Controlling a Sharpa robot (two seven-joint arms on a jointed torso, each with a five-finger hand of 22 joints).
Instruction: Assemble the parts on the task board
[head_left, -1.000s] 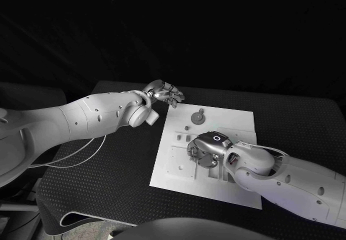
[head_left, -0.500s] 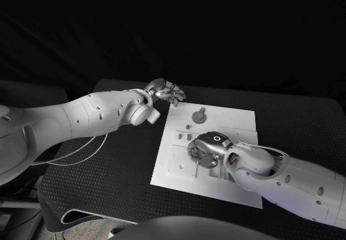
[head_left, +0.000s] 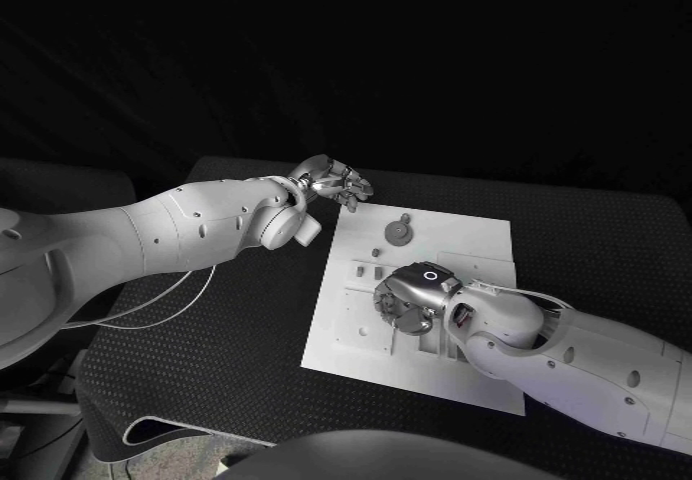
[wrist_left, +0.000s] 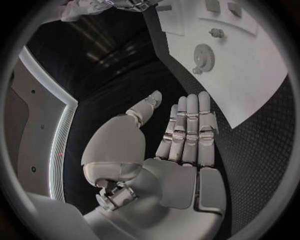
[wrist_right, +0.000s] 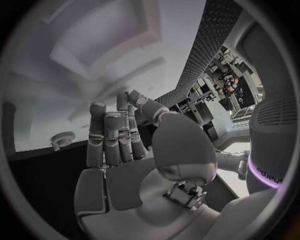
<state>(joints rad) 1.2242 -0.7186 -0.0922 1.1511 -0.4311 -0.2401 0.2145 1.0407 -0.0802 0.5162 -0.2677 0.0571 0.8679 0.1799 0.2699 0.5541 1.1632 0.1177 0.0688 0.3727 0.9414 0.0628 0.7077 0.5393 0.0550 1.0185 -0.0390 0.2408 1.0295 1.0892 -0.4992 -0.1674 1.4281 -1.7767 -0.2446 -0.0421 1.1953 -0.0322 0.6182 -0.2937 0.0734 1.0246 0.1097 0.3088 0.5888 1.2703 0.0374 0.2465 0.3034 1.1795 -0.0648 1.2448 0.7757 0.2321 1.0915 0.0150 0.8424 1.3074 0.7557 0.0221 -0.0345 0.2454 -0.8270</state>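
The white task board (head_left: 476, 240) lies in the middle of the black worktop (head_left: 231, 330). The left hand (head_left: 335, 183) hovers off the board's far left corner, fingers straight and holding nothing. The right hand (head_left: 411, 298) is over the board's middle, palm down, empty, fingers curled. A round gear part (head_left: 395, 234) lies between them.
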